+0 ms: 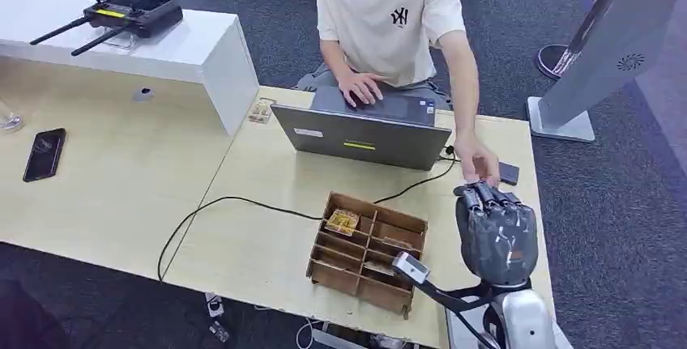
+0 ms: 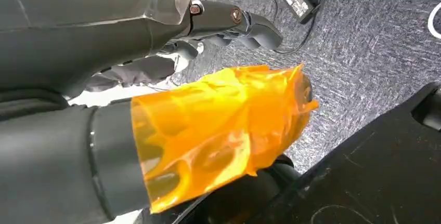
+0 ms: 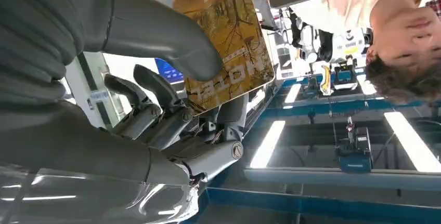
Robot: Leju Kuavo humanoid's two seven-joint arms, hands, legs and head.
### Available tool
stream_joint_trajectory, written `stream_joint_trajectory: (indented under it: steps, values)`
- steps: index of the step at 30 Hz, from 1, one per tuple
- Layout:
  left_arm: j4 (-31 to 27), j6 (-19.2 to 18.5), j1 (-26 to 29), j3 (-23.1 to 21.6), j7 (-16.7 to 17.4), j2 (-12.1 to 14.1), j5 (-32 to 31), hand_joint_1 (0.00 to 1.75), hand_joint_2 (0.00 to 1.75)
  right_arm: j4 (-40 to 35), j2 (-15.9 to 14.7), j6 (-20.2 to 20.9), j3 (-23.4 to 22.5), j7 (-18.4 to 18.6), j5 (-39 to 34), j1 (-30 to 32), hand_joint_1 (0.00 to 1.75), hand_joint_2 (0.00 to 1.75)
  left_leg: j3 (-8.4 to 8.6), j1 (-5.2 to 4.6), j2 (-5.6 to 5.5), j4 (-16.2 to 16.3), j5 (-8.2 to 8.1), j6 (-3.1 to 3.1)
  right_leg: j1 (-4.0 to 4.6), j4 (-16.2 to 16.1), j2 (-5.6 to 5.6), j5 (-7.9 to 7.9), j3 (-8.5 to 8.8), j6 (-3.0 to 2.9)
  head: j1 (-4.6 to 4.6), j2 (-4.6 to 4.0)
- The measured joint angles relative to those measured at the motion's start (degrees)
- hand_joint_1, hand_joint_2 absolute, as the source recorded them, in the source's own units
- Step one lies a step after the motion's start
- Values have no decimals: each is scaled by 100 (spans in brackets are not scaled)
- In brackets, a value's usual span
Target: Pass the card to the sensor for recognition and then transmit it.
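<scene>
My right hand is raised over the table's right side, its back toward the head camera. In the right wrist view it pinches a gold card printed "HOTEL" between thumb and fingers. A person's hand reaches down to my fingertips, and a blurred bit of it shows at the card's far edge. A small dark sensor lies on the table just beyond. My left hand hangs over the carpet holding nothing, its fingers apart and orange film around the thumb.
A wooden compartment box with gold cards stands left of my right hand. Behind it are an open laptop and the seated person. A black cable crosses the table, and a phone lies far left.
</scene>
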Motion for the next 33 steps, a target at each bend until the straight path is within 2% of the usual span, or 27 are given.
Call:
stream_joint_trajectory:
  steps: [7,11,17,23,28,33]
  values:
    - [0,-2,2,0,0,0,4,0,0,7,43,33,0,-11,-26,2,175,175,0,0,0,0,0,0,0,0,0,0,0,0,2,0]
    - [-2,-26,5,0,-66,11,65,0,0,-6,146,-26,-20,-114,-296,56,175,175,1,0,0,0,0,0,0,0,0,0,0,0,2,0]
    - [-2,306,111,18,20,-26,225,0,0,-696,467,-363,-299,-507,-1588,534,175,175,0,0,-1,0,-2,-1,0,0,-1,-5,-2,1,0,0]
    - [-2,474,226,149,155,-96,389,0,0,-1782,831,-549,-873,-984,-3139,1233,175,175,-2,-1,-4,-1,-6,3,0,-1,-2,-10,-3,2,0,0]
    - [-2,662,304,249,9,-120,492,0,0,-2383,1021,-437,-1325,-1331,-3869,1725,175,175,-1,-1,-2,-1,-6,3,0,-1,-2,-11,-1,4,0,0]
    - [-2,782,373,354,-50,-122,596,0,0,-2710,1064,-202,-1615,-1353,-4288,2140,175,175,0,0,-4,-1,-6,3,0,-1,-2,-11,-1,4,2,0]
